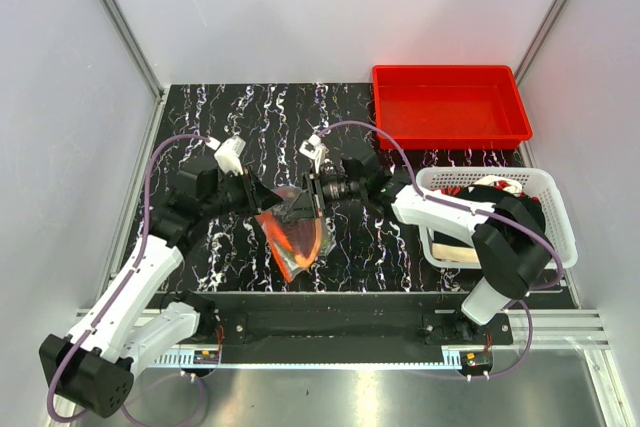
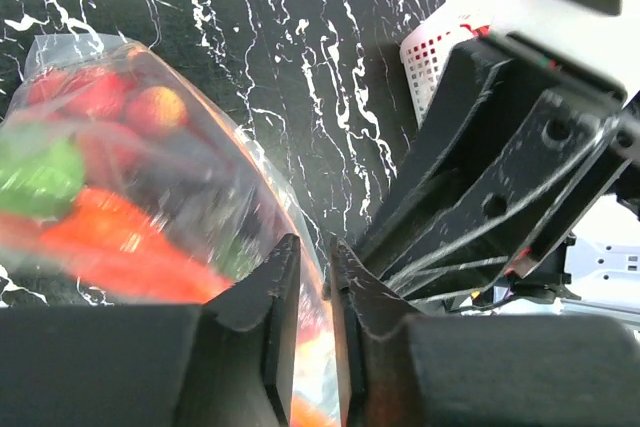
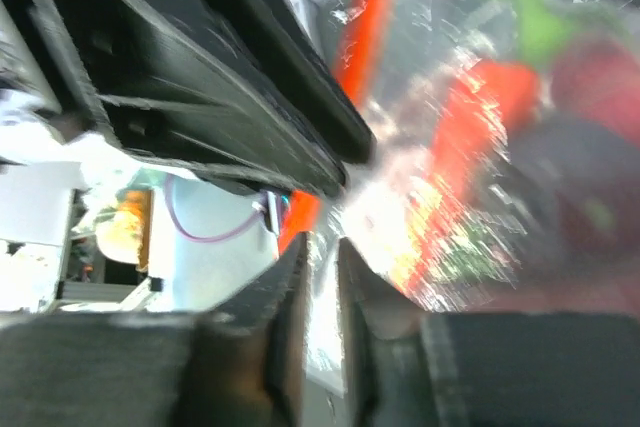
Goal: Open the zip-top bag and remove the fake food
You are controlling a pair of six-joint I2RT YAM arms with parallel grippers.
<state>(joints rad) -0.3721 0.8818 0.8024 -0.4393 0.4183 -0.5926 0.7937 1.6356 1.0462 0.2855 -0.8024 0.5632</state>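
Observation:
The clear zip-top bag (image 1: 295, 230) with its orange-red strip hangs between my two grippers above the black marbled table. Inside it I see the fake food: an orange carrot (image 2: 110, 242), red tomatoes (image 2: 105, 97) and a green leafy bit (image 2: 40, 172). My left gripper (image 1: 262, 194) is shut on the bag's left mouth edge, the film pinched between its fingers (image 2: 275, 297). My right gripper (image 1: 315, 192) is shut on the opposite edge of the mouth, film between its fingers (image 3: 290, 292). The carrot (image 3: 470, 137) and a dark purple piece (image 3: 575, 182) show blurred in the right wrist view.
A red tray (image 1: 450, 105) stands at the back right. A white mesh basket (image 1: 545, 209) sits at the right, partly under my right arm. White walls enclose the table on three sides.

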